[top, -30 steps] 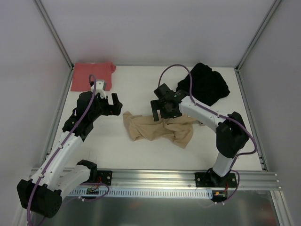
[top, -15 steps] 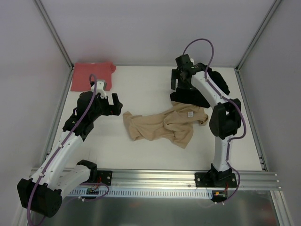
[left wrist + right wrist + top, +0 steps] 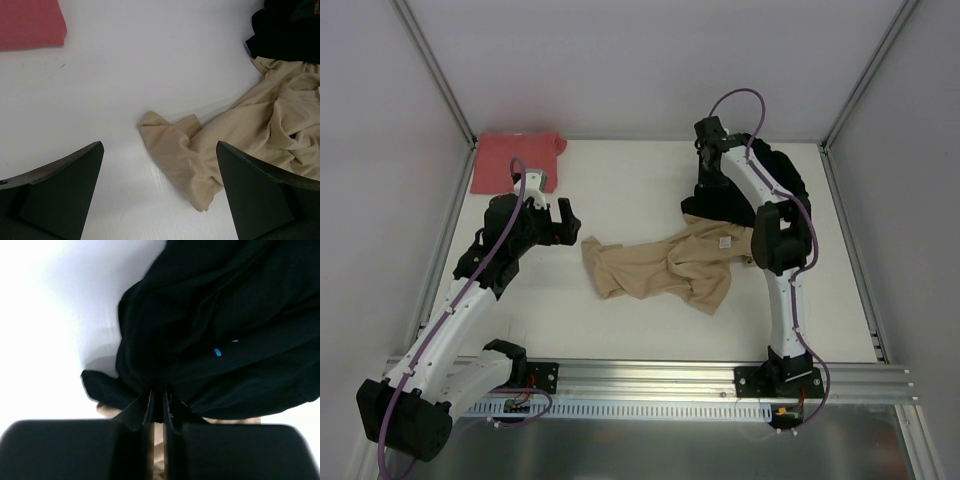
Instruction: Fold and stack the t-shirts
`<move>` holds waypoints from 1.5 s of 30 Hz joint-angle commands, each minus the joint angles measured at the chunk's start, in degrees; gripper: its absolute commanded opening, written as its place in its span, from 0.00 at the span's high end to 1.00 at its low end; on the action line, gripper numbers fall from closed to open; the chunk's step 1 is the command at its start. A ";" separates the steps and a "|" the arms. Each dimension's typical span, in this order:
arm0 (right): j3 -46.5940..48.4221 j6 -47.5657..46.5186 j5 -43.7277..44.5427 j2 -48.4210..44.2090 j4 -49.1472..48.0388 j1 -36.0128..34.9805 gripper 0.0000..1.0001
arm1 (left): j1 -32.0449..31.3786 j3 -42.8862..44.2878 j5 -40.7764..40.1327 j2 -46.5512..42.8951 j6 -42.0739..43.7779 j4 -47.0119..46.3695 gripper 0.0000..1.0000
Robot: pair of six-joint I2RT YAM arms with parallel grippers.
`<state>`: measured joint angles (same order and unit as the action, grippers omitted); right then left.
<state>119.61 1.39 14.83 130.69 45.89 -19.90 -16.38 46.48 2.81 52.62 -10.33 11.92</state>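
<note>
My worry is the pinch. My right tool (image 3: 157,407) has its jaws drawn almost together on a fold at the lower-left edge of the black t-shirt (image 3: 210,315). In the wrist view a sliver of tan cloth shows right under that fold. If the bite has caught the tan t-shirt (image 3: 660,270) too, a lift would drag both. The tan shirt's upper-right end lies tucked against the black heap, so it would likely get pulled further out of shape. The grip also looks shallow, on a bunched edge, so the cloth could slip out under its own weight.

The black shirt is a crumpled mound at the upper right of the worktop (image 3: 620,180), with no sleeve or hem I can pick out. The tan one sprawls wrinkled and unfolded in the centre. The salmon-red t-shirt (image 3: 510,160) lies flat, seemingly folded, in the upper left corner. My left tool (image 3: 560,222) hangs wide open and empty, just left of the tan shirt.
</note>
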 commanded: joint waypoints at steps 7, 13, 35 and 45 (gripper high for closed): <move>-6.92 1.86 9.14 -2.98 -9.75 4.87 1.00 | 0.65 2.56 1.85 -0.85 -0.22 -0.50 0.01; -10.89 -0.50 18.28 -10.54 -23.29 7.77 1.00 | 0.74 2.56 2.03 -1.12 -0.22 -0.32 0.01; 8.89 -31.96 30.78 1.40 -61.96 19.81 1.00 | 0.74 3.09 2.47 -0.59 0.57 1.17 0.01; -3.57 -31.72 35.88 -2.36 -64.18 26.67 0.00 | 0.74 3.27 3.26 -0.41 0.48 1.70 0.01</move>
<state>119.70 -30.65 47.00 133.73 -14.57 7.14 -16.38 47.40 4.54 52.51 -10.28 13.37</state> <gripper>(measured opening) 0.992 0.987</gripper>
